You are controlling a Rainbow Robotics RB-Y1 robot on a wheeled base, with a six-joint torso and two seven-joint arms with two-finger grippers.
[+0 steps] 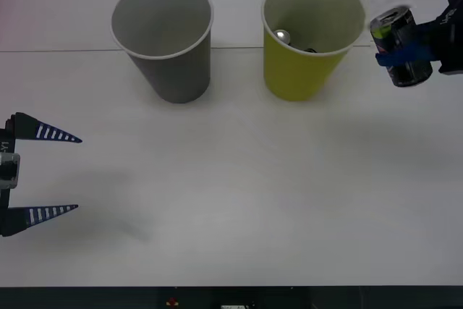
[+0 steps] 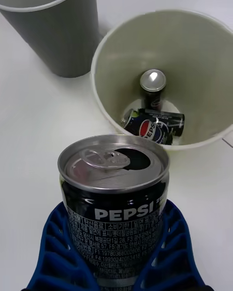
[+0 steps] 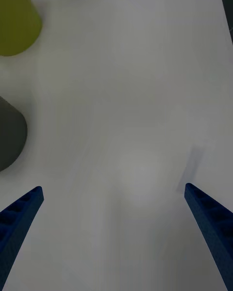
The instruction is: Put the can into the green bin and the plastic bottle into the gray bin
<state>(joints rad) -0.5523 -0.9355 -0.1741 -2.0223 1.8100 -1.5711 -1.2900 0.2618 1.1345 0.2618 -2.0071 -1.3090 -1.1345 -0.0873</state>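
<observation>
Can [image 1: 400, 46] in hand, the right gripper [image 1: 412, 52] hangs at the far right of the front view, just to the right of the green bin [image 1: 307, 70] and about level with its rim. The can is a dark Pepsi can with a silver top; it is tilted, its top leaning toward the green bin, and it is off the bench [image 1: 231, 200]. In the right wrist view the blue ribbed fingers [image 2: 53, 252] wrap the can's lower body from both sides, so the jaws are closed firmly on it, and its pull-tab top shows an opened mouth.

Beyond the held can, the right wrist view looks into the green bin's pale inside, where three other dark cans already sit: one upright can [image 2: 153, 88] with its silver top showing, and two lying cans [image 2: 154, 126] on their sides in front of it, the three touching or nearly so.

Just to the left of the green bin stands the gray bin [image 1: 165, 41], upright, the two near each other but apart.

At the left edge of the front view the left gripper [image 1: 61, 173] is well above the bench, well apart from both bins, its jaws spread wide with nothing between them.
</observation>
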